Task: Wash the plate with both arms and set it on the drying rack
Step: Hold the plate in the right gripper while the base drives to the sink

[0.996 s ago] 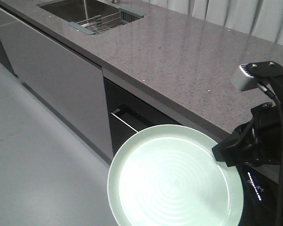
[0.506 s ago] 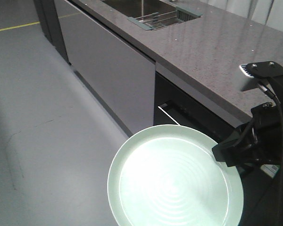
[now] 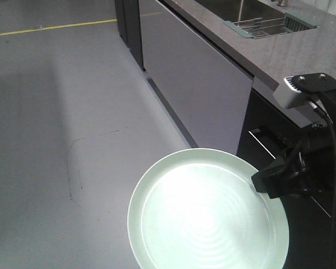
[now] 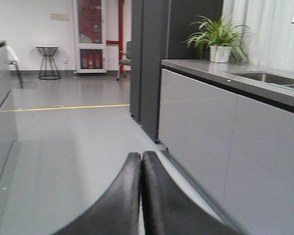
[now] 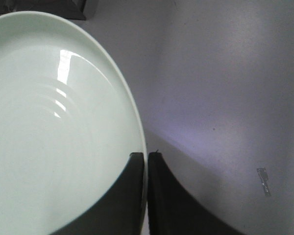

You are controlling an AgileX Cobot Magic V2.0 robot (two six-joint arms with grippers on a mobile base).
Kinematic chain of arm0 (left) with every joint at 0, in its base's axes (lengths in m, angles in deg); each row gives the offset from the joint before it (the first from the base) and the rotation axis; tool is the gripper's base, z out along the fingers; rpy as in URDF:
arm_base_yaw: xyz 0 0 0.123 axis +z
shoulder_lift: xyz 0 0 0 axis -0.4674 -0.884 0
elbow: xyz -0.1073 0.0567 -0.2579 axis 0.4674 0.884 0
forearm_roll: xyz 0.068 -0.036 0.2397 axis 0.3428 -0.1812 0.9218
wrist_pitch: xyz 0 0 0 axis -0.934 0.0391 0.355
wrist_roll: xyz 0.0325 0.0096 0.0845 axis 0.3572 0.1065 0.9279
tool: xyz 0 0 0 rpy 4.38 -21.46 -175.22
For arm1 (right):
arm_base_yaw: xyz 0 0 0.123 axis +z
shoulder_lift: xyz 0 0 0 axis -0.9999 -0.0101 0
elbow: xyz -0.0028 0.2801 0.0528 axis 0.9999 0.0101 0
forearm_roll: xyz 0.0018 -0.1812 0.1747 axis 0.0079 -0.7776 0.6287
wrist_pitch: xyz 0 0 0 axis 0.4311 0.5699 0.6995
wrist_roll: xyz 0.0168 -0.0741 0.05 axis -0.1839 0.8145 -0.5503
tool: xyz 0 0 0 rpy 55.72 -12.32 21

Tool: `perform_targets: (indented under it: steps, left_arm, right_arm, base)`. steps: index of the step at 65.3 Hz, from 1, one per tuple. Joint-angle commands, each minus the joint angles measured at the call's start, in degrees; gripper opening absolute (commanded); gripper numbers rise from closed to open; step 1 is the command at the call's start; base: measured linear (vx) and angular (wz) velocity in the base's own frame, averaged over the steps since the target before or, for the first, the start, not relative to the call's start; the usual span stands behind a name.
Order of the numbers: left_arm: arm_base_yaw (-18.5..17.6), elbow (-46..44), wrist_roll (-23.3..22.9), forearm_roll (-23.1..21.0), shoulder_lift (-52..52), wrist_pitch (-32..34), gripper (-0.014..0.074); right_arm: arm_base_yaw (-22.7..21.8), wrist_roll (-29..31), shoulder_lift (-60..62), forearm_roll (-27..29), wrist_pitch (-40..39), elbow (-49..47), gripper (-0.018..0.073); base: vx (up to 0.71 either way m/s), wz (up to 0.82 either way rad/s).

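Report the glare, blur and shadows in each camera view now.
Front-facing view: overhead glare washes out the centre of the plate, leaving only faint rings. Left wrist view: the left gripper, close to the lens, is soft and out of focus. Right wrist view: a bright streak on the plate, and a shadow on the floor beside the right gripper.

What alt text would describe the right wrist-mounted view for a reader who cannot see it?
The right claw is closed on the rim of a round mint-green plate, which fills the left of the frame and shows faint concentric rings. Grey floor lies beneath.
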Motion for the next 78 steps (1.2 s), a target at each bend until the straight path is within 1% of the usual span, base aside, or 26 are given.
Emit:
perform_targets:
  steps: [1,40,78]
  left_arm:
    - [-0.3,-1.5,-0.4,-0.1,0.8,4.4,-0.0006]
    - [-0.3,-1.5,-0.4,-0.1,0.8,4.4,-0.0006]
    - [-0.3,-1.5,-0.4,-0.1,0.8,4.4,-0.0006]
  right_arm:
    - [0.0,0.6,1.2,2.1,-1.6,-1.3,-0.0008]
    - [0.0,0.6,1.2,2.1,-1.6,-1.3,-0.0008]
    - [0.0,0.6,1.2,2.1,-1.6,-1.3,-0.0008]
  base:
    - [-0.02,0.36]
    - [0.01,0.33]
    - [0.09,0.21]
